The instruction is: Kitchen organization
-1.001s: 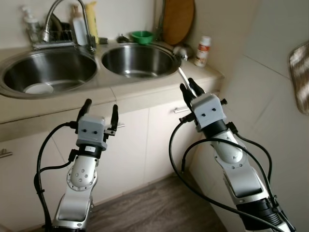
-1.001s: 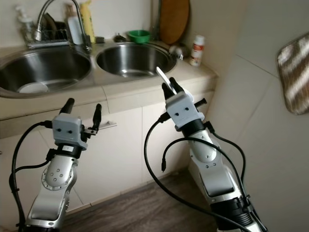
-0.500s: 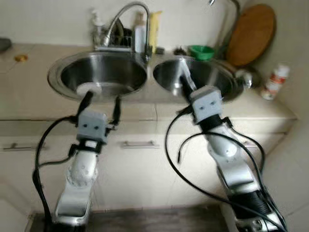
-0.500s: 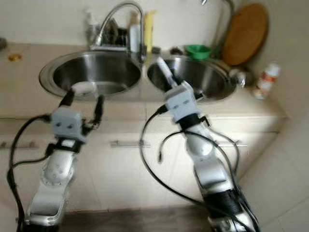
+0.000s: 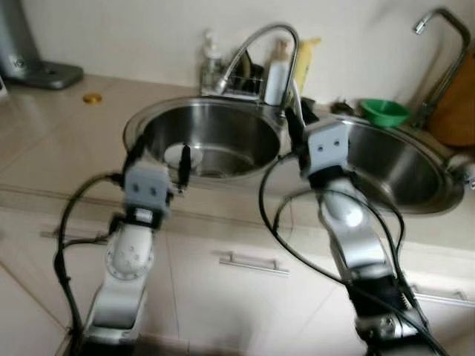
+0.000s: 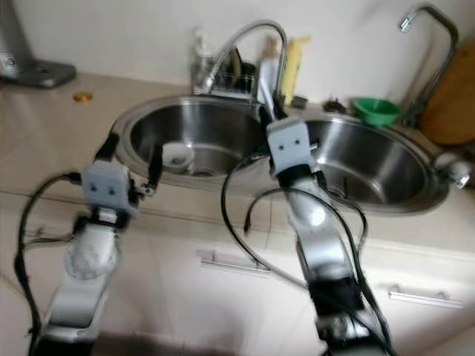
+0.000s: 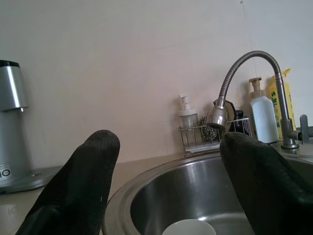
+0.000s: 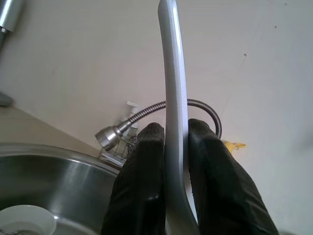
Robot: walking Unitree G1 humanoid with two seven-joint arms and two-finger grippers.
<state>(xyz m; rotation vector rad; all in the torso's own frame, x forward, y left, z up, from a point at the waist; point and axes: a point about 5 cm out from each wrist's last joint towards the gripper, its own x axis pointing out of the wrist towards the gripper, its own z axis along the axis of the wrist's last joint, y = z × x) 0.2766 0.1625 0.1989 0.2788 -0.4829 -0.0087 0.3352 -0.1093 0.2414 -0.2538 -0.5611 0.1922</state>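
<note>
You're squared up to the left sink (image 5: 148, 122), both arms raised at its front rim, so this reads as a drop-off: the plate is probably headed into a basin.

Right gripper (image 8: 171, 161): fingers (image 8: 142, 191) clamped tight on a white plate, held edge-on between the pads with its rim running up past the tips. It's held upright, likely to keep the rim clear of the faucet (image 5: 256, 41) while you close in. In the head views the gripper sits at the sink's right rim, on the divider to the right sink (image 5: 415, 174), just in front of the faucet base.

Left gripper (image 5: 159, 154): fingers (image 7: 78, 176) wide apart, holding nothing, touching nothing. It hovers over the sink's front rim and looks straight across the basin. Presumably parked there ready to take something out.

In the sink, near its middle: one small white bowl (image 5: 178, 154), apart from both grippers.

Behind the sink: soap rack (image 7: 198, 137) with a pump bottle (image 7: 187, 115), and a white bottle (image 7: 263, 115) and yellow bottle (image 5: 304, 63) to its right. The green bowl (image 5: 384, 111) sits behind the right sink.

The head views are soft, so treat the right gripper's clearance to the faucet as uncertain.
</note>
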